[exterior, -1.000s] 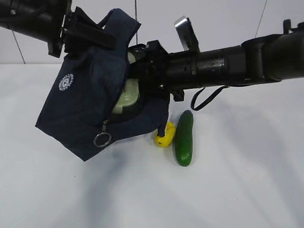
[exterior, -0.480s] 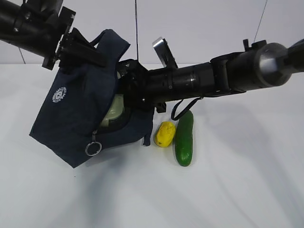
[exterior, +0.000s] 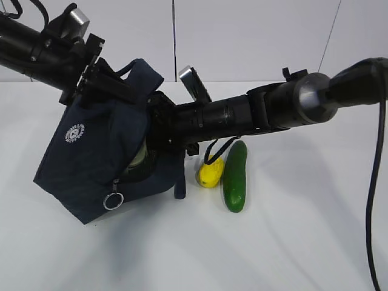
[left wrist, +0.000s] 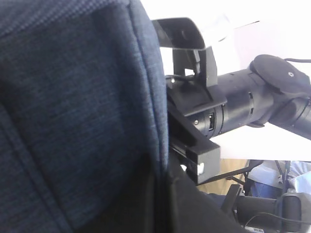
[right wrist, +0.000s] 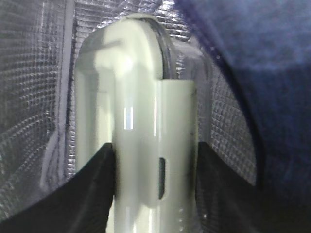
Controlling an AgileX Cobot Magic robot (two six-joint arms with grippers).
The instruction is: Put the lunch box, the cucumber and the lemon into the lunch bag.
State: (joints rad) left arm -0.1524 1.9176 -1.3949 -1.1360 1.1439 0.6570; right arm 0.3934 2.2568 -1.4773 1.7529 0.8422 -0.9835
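Observation:
The navy lunch bag hangs tilted above the table, its top edge pinched in my left gripper, which is shut on the fabric. My right gripper reaches into the bag's mouth from the right, shut on the lunch box, whose sage-green lid faces the camera against the silvery lining. From outside only a pale sliver of the lunch box shows. The yellow lemon and the dark green cucumber lie side by side on the table just right of the bag. In the left wrist view, bag fabric hides the left jaws.
A silver zipper ring dangles from the bag's lower front. A loose black strap loops down over the lemon. My right arm spans the table's middle above the cucumber. White table stretches front and right.
The bag and both arms have shifted left and slightly down. The right gripper has gone deeper into the bag, so less of the lunch box shows, and the lemon is now clear of the bag.

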